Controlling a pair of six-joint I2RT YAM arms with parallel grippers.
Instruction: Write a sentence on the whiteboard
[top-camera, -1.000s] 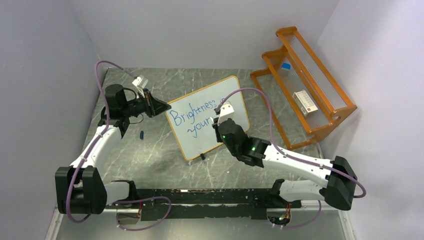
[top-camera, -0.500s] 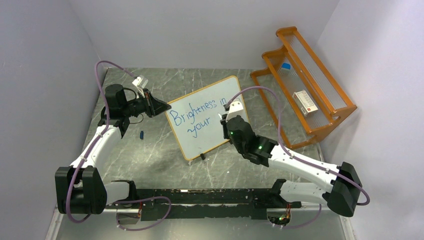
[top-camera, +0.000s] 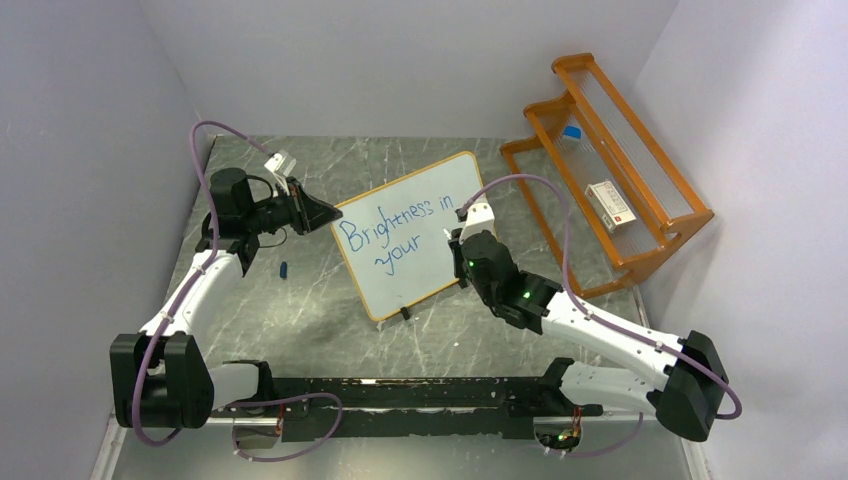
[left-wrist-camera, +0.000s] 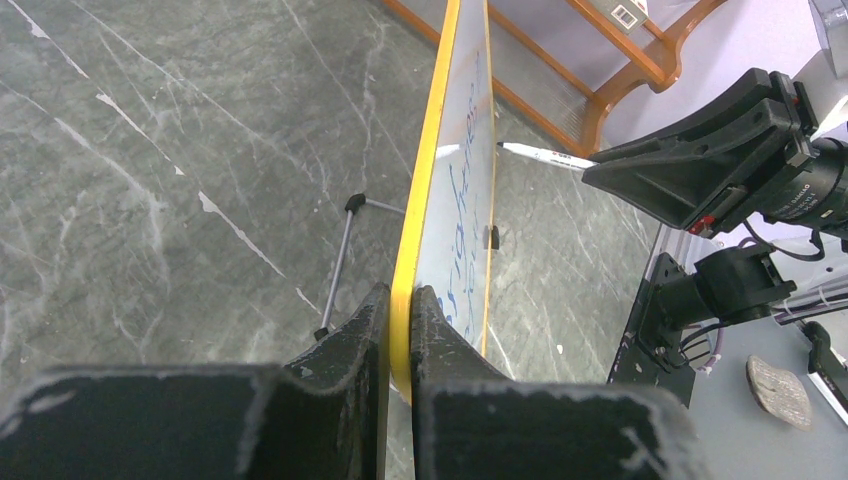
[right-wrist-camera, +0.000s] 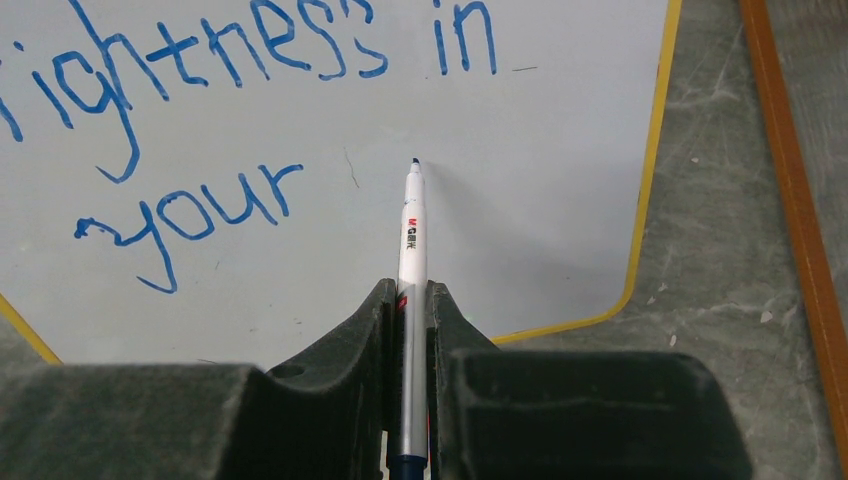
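Note:
The whiteboard (top-camera: 440, 205) stands tilted mid-table on its small feet. My left gripper (top-camera: 333, 214) is shut on its left frame edge, and the yellow frame (left-wrist-camera: 430, 200) sits pinched between the fingers of the left gripper (left-wrist-camera: 400, 292). The sentence (top-camera: 392, 226) reads "Brightness in" over "your" in blue. My right gripper (top-camera: 463, 238) is shut on a white marker (right-wrist-camera: 411, 225), which runs between the fingers of the right gripper (right-wrist-camera: 411, 288). Its tip points at the bare board (right-wrist-camera: 540, 180) right of "your" (right-wrist-camera: 190, 215). I cannot tell whether the tip touches.
An orange wooden rack (top-camera: 640, 235) stands at the right, holding a white box (top-camera: 610, 205) and a blue-capped bottle (top-camera: 573, 137). A small blue cap (top-camera: 284, 270) lies on the marble table left of the board. A wire stand (left-wrist-camera: 340, 260) props the board from behind.
My right gripper has moved right and a little farther away with the marker, uncovering the word "in". The left gripper and the board have stayed still.

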